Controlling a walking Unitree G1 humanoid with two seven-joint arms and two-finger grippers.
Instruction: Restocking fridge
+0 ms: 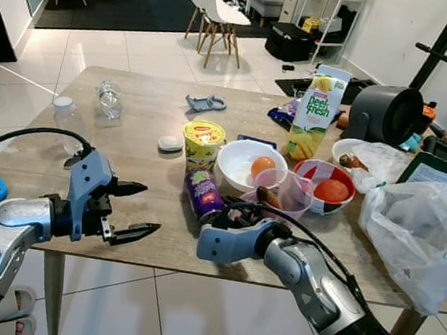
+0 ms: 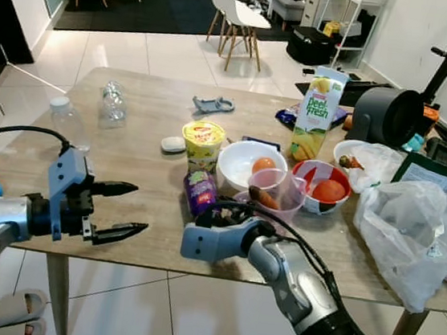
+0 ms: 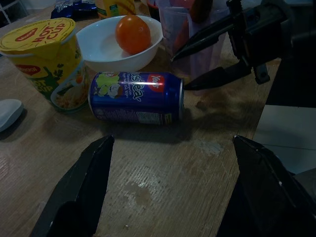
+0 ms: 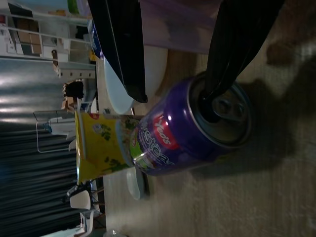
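Right gripper (image 1: pixel 235 208): nearest of all, forearm reached in low over worktop edge; fingers spread apart, tips just at lid end of can, one tip seemingly touching the rim in right wrist view; nothing held yet.
Left gripper (image 1: pixel 139 210): hovered at near worktop edge, fingers (image 3: pixel 81 192) wide open, empty, pointed toward can from robot's left.
Purple can (image 1: pixel 203 195): task's thing, lying on its side on worktop (image 1: pixel 119 228), lid end toward robot, just in front of yellow noodle cup (image 1: pixel 203 144), beside clear plastic cup (image 1: pixel 285 192).
Neighbours: white bowl (image 1: pixel 235 169) with an orange (image 1: pixel 262 165) behind can; red bowl (image 1: pixel 318 202) with a tomato (image 1: pixel 331 190) to robot's right; juice carton (image 1: pixel 318 112) upright further back; plastic bags (image 1: pixel 418 230) on right edge.
Step in hand (judged): closing right gripper on can for carrying to fridge.
Doing it well: straddle can body across its width, not the lid rim; fingers one each side, past the rim; close gently, since a round can on its side likely to roll away.
Watch: clear plastic cup and noodle cup close by, easily knocked; lift straight up before swinging.
Progress (judged): early, most goods on worktop unmoved.
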